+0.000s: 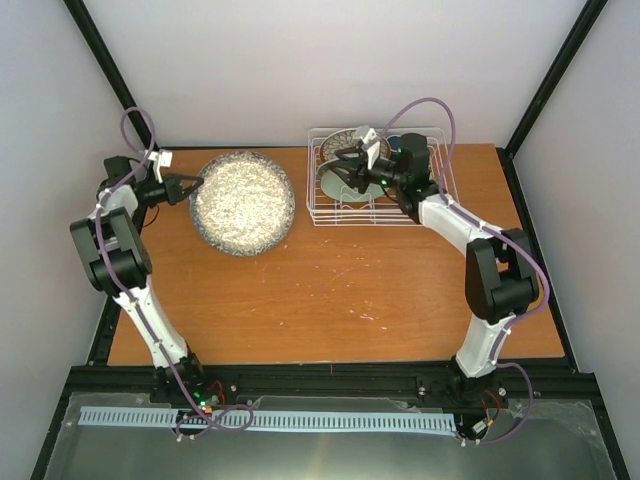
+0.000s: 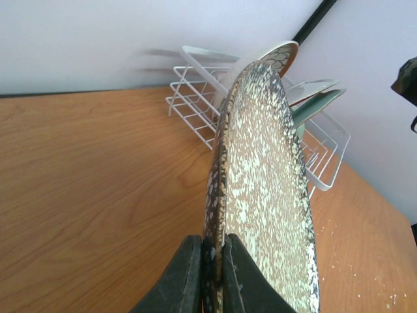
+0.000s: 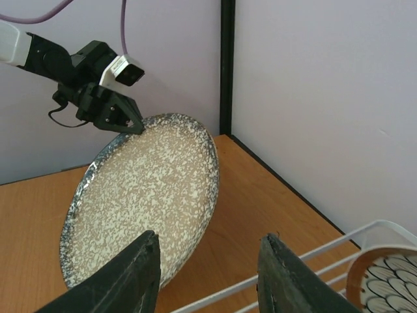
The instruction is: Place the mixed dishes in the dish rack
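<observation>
The left gripper [image 1: 190, 187], clenched on the rim of the large speckled grey-beige plate [image 1: 243, 203] tilted left of the white wire dish rack [image 1: 380, 222], should hold it out for the empty right gripper [image 3: 210, 238] to take.

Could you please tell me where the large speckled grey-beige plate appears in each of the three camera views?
Top external: the large speckled grey-beige plate, left of centre.
Left wrist: centre, edge-on, its rim pinched in the left gripper.
Right wrist: left of centre, tilted.
Shared landmark: the white wire dish rack, visible in all three.
</observation>
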Robot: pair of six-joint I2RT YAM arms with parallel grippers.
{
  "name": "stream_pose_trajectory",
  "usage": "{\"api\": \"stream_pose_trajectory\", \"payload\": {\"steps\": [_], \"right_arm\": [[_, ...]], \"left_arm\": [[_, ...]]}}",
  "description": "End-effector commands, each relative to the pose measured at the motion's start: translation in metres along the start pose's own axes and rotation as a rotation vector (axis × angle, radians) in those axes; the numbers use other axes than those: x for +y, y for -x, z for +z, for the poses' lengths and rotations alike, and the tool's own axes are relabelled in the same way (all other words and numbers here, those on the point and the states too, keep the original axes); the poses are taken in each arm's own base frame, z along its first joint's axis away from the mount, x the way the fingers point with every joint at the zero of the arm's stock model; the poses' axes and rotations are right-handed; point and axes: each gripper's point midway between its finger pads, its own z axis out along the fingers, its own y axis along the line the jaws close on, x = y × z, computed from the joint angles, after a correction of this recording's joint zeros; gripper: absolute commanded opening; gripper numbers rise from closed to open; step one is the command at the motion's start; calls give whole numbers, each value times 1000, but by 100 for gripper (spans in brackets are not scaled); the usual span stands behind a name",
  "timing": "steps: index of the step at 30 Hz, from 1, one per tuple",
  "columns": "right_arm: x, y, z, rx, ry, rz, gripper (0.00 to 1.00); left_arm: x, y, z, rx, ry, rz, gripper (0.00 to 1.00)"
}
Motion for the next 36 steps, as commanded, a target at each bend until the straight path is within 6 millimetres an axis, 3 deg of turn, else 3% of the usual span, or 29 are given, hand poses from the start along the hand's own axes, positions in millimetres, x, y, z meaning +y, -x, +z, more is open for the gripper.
{"api": "stream_pose_trajectory", "payload": {"steps": [1,9,14,18,31,36], "right_arm": [[12,3,17,17,70,-28,42],[26,-10,53,100,169,-41,42],[45,-39,84,216,259,-32,42],[53,-46,100,235,298,-25,42],[46,-72,131,278,346,21,44],[54,-82,142,291,377,39,45]], "left_arm": [[-81,57,-19,-129,-254,117,1],[-94,61,-21,-139,-281,143,1],[-89,49,-16,-138,-295,116,1],[-83,43,-14,-145,-307,96,1],[-82,56,-17,-261,-304,112,1],[-75,50,-15,-258,-300,69,1]]}}
